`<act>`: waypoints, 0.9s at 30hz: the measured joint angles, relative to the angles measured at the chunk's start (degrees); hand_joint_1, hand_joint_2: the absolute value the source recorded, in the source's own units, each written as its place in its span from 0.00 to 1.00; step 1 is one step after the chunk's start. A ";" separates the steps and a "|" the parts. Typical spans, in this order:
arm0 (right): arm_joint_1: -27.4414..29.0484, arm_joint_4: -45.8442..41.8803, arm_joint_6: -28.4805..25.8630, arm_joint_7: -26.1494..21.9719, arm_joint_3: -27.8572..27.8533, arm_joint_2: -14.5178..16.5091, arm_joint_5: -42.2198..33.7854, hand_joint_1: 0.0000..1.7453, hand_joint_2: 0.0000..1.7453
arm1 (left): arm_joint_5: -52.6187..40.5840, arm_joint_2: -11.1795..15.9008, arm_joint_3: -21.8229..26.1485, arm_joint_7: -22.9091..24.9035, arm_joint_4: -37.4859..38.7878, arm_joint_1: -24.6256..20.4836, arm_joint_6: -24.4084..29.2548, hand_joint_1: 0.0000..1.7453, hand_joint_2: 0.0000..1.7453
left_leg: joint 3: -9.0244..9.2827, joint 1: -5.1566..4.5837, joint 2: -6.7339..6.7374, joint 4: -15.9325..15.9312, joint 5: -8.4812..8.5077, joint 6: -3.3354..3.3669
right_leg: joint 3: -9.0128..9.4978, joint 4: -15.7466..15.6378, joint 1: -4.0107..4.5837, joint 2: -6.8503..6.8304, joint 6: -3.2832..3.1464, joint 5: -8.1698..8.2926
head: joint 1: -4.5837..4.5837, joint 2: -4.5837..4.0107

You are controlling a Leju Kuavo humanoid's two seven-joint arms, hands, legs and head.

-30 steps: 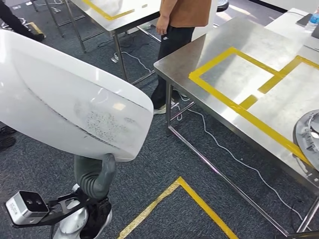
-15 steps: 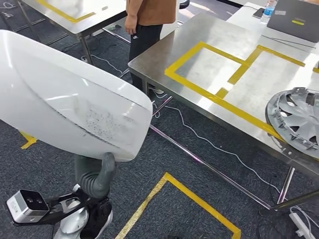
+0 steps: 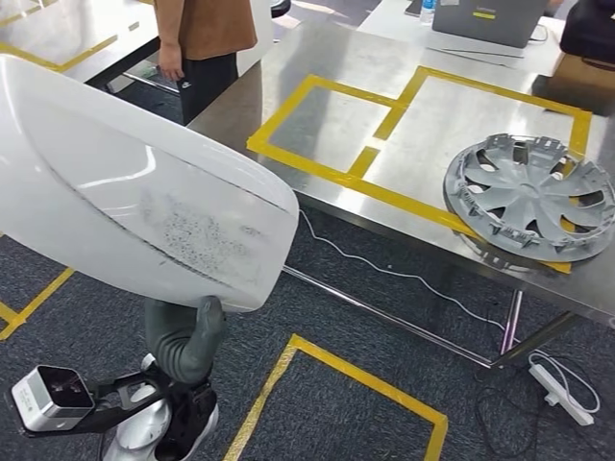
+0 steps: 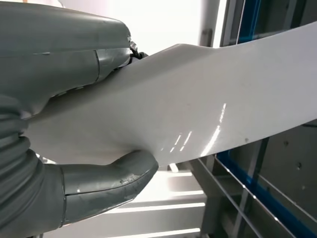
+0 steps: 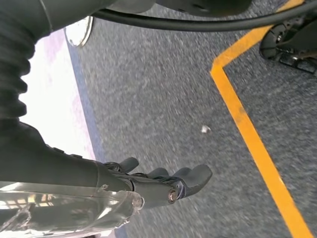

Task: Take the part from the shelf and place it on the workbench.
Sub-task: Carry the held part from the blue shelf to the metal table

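A large white curved part [image 3: 131,202] fills the left of the head view. My left hand [image 3: 184,336] holds it from below at its lower edge. In the left wrist view the thumb and the fingers clamp the white part [image 4: 209,99] between them, with my left hand [image 4: 56,64] wrapped over its edge. The steel workbench [image 3: 464,134], marked with yellow tape rectangles, stands ahead and to the right, apart from the part. My right hand [image 5: 160,181] hangs over grey carpet with loosely extended fingers and holds nothing.
A silver hubcap [image 3: 529,197] lies on the workbench's near right corner. A person [image 3: 203,38] in a brown top stands at the bench's far left end. A laptop [image 3: 493,19] sits at the back. A power strip [image 3: 558,389] and cables lie under the bench.
The whole view has swung, so the workbench and the hubcap have slid left and nearer the centre. The white part stays in my left hand as before.
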 joint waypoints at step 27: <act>-0.43 -0.11 0.30 0.06 0.00 -0.01 0.17 0.00 1.00 | 0.00 0.14 -0.71 0.00 0.36 -0.94 0.26 0.97 1.00 | 1.82 0.04 0.57 -1.70 -2.28 -0.12 | 0.26 -0.24 -0.01 -2.87 0.03 -0.07 | -0.13 0.00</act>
